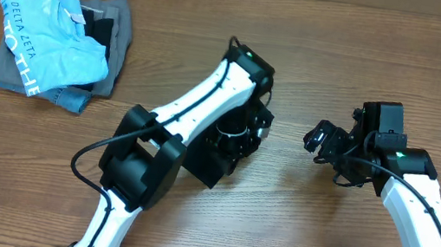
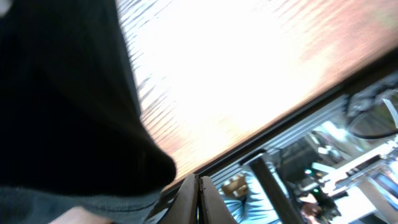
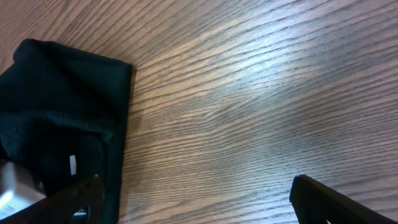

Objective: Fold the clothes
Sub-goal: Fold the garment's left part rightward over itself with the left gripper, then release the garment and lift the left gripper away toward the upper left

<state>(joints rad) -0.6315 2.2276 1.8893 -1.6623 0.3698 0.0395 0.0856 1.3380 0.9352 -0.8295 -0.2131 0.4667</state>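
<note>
The clothes (image 1: 217, 160) are a black garment lying folded into a small block at the table's middle, partly hidden under my left arm. My left gripper (image 1: 237, 135) is raised over the block. In the left wrist view its fingers (image 2: 198, 198) are shut tight together with no cloth showing between them, and the black cloth (image 2: 62, 93) bulges just to their left. My right gripper (image 1: 323, 143) hovers to the right of the garment, open. In the right wrist view the garment (image 3: 56, 99) and its white label (image 3: 73, 163) lie at the left, with only bare wood inside the wide-open gripper (image 3: 199, 205).
A pile of a light blue lettered shirt (image 1: 49, 41) on grey folded garments (image 1: 116, 29) sits at the back left. The table's front edge (image 2: 273, 134) with metal framing and cables beyond shows in the left wrist view.
</note>
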